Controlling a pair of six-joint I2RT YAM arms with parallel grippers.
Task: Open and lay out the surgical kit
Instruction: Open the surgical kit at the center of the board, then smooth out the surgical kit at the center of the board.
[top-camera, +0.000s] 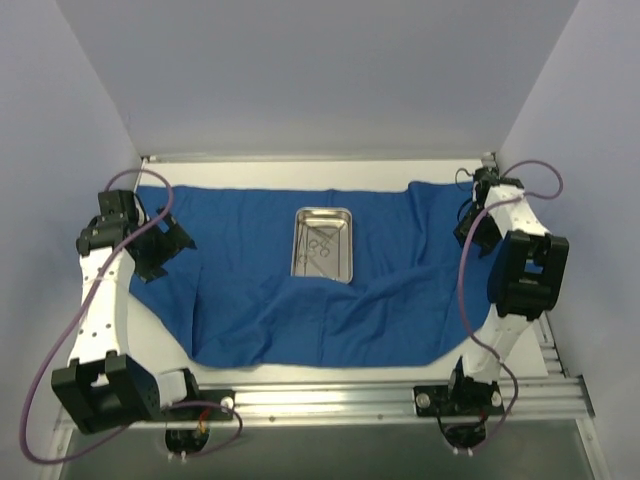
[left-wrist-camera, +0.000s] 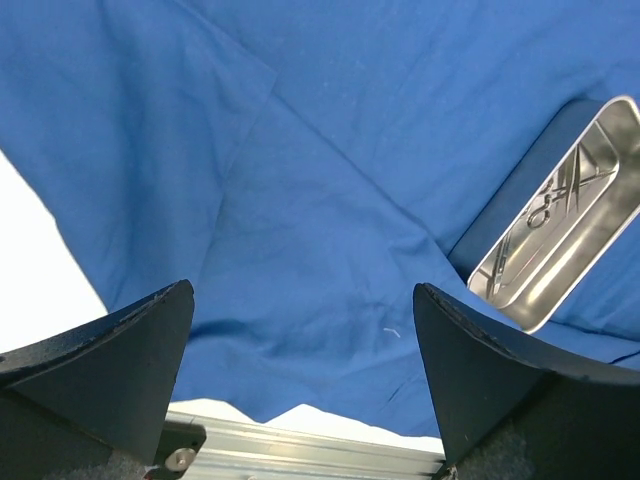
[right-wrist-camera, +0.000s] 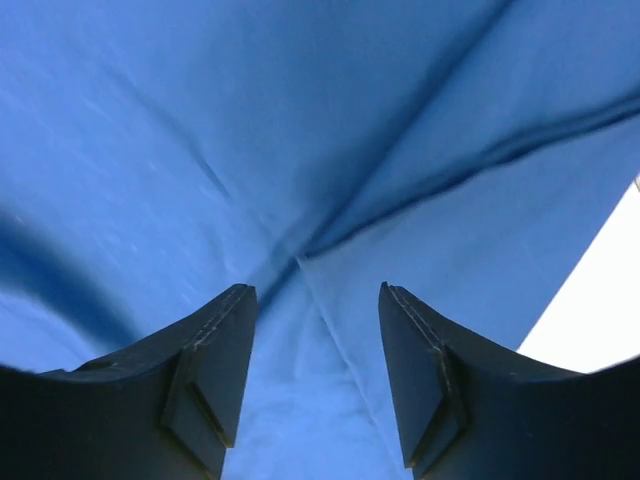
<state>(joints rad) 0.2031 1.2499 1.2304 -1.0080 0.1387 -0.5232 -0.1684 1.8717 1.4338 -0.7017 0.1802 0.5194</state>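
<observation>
Step in hand: we judge the unwrapping all but done. The blue cloth wrap (top-camera: 300, 310) lies spread across the worktop (top-camera: 330, 373), reaching towards its left and right edges, with creases towards the near edge.
Tray: the steel tray (top-camera: 322, 277) sits uncovered on the cloth, about mid-width and nearer the far edge.
Instruments: the thin metal instruments (top-camera: 320, 243) lie inside the tray, overlapping. We cannot count them surely.
Left end effector (left-wrist-camera: 305, 300): jaws wide apart and empty, hovering over the cloth by the left edge.
Right end effector (right-wrist-camera: 317, 295): jaws partly apart with nothing between them, low over a fold near the far right corner. We cannot tell if it touches the cloth.
Next move: we judge the instruments should come out one at a time onto the cloth. That calls for a narrow, careful pinch on thin steel lying flat, and perhaps the other arm steadying the tray.
</observation>
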